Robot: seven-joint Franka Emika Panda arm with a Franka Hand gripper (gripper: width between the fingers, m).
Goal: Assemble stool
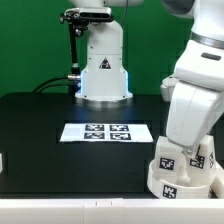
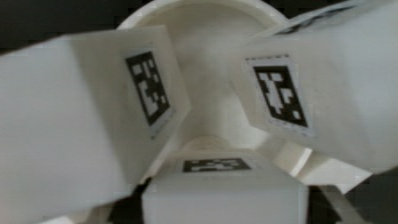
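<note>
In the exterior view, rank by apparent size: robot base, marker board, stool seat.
1. Robot base, largest.
2. Stool seat, though it sits nearest the camera and is cut by the frame edge, so unsure.
3. Marker board, thin and flat.

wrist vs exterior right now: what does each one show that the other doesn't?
Only the wrist view: a close-up of two chunky white tagged legs, with a third white tagged leg between them. The gripper fingers are not identifiable.

Only the exterior view: the flat white marker board, the large white robot base and the white arm.

Both: the white tagged plastic stool parts and the black table.
</note>
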